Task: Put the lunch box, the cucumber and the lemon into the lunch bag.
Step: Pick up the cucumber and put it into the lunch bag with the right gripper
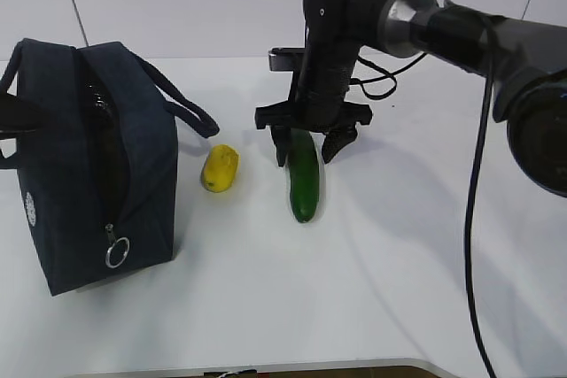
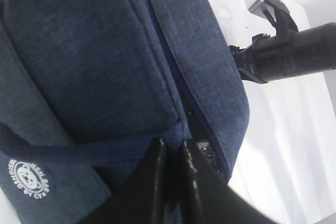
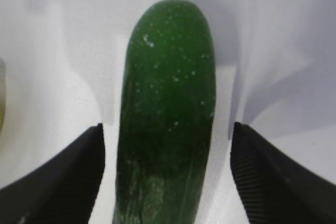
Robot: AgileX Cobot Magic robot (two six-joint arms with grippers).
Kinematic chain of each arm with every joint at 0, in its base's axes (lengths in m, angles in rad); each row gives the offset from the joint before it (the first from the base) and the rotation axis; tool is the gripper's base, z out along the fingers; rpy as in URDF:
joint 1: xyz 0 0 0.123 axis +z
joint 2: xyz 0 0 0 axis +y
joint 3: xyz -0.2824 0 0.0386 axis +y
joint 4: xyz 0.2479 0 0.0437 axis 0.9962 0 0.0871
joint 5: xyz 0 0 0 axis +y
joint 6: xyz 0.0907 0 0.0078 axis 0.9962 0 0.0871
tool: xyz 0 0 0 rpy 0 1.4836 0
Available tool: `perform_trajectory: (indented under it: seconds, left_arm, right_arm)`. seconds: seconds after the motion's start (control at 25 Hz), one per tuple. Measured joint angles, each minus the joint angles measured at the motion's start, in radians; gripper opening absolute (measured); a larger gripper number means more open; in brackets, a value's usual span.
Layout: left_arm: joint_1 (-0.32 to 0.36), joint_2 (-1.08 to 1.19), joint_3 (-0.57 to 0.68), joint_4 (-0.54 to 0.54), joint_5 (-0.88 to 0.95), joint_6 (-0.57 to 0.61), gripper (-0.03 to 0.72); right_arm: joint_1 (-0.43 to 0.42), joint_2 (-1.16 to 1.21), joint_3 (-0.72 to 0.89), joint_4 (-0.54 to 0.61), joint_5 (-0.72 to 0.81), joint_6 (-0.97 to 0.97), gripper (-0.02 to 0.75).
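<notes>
**Right pincer straddling the cucumber, left pincer at the bag**

You are working on a plain white desk [image 1: 399, 289] that fills the scene, with a pale panelled wall behind it. The surface is smooth and matte, and it shows soft shadows under each thing.

The largest thing is the lunch bag [image 1: 89, 165], standing upright at the left of the desk. Its long side runs from near to far, the zipper line faces you along its top and near end, and the metal ring pull [image 1: 117, 252] hangs low at the near end. One loop handle droops to the right.

Your right arm [image 1: 443, 24] reaches in from the far right and bends down over the middle of the desk. Its right pincer [image 1: 306, 146] is spread wide, one finger on each side of the far end of the cucumber [image 1: 303, 174], with clear gaps showing in the right wrist view; it grips nothing.

The cucumber lies flat, its long axis running near to far, the near end pointing toward you.

The lemon [image 1: 220, 168] lies between the bag and the cucumber, apart from both.

Your left pincer [image 2: 173, 182] shows its fingers nearly together against the bag's fabric by the zipper edge; you cannot tell whether it pinches any cloth.
</notes>
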Motion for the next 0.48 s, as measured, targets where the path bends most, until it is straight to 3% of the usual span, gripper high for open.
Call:
perform_trajectory:
  seconds: [0.32,0.48]
  left_arm:
    - [0.000,0.000,0.000,0.000,0.001,0.000,0.007]
    - [0.000,0.000,0.000,0.000,0.001,0.000,0.007]
  right_arm:
    - [0.000,0.002,0.000,0.000,-0.002,0.002,0.401]
    - [0.000,0.002,0.000,0.000,-0.002,0.002,0.370]
